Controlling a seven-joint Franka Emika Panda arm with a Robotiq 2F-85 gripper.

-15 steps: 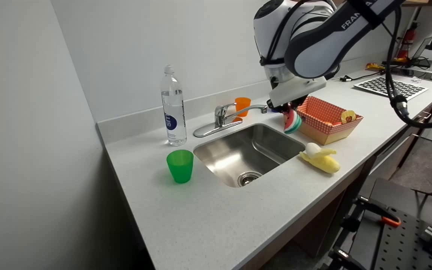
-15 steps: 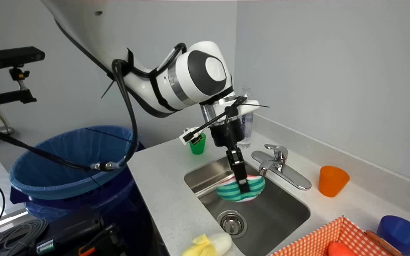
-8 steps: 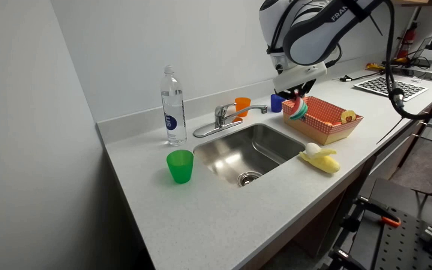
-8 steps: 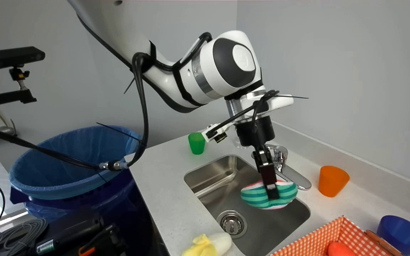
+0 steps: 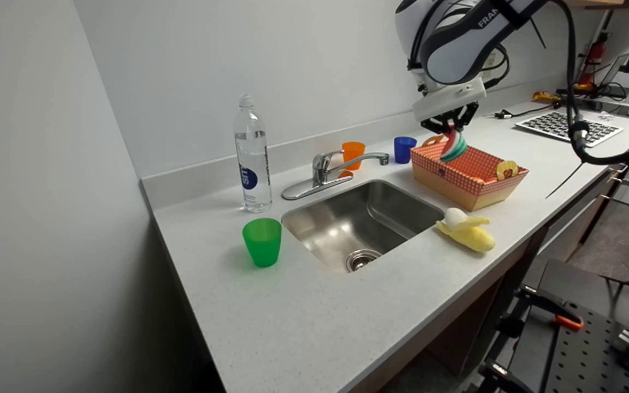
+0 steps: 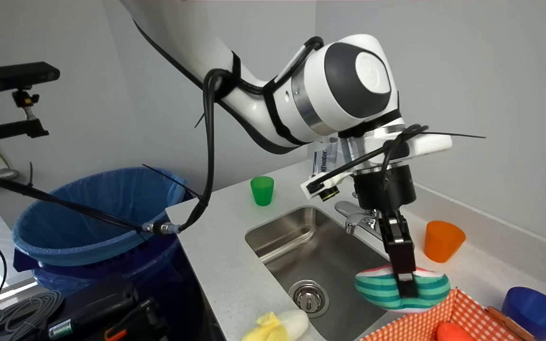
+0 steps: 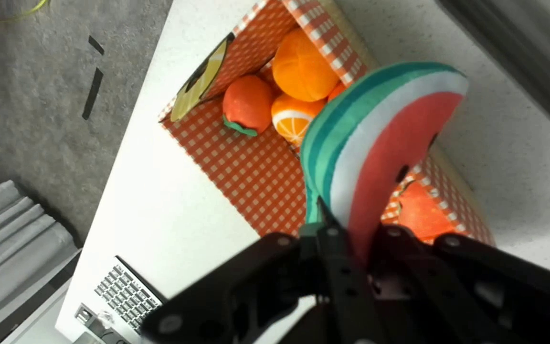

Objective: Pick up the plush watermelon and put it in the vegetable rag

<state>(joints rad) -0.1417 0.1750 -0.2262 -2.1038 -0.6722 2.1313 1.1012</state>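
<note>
Plush watermelon slice (image 7: 373,143) is pinched mid-length by my pincer (image 5: 450,130) and held high, I judge, to clear the rim of the gingham basket (image 5: 445,184) before release.

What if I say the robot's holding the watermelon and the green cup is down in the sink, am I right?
Nearly: the green cup isn't in the sink; both exterior views show it on the counter. The gripper does hold the watermelon.

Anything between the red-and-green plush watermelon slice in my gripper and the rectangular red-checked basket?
Only the sink-side rim of the basket, perhaps: the slice overlaps it in the wrist view. No other obstacle shows.
</note>
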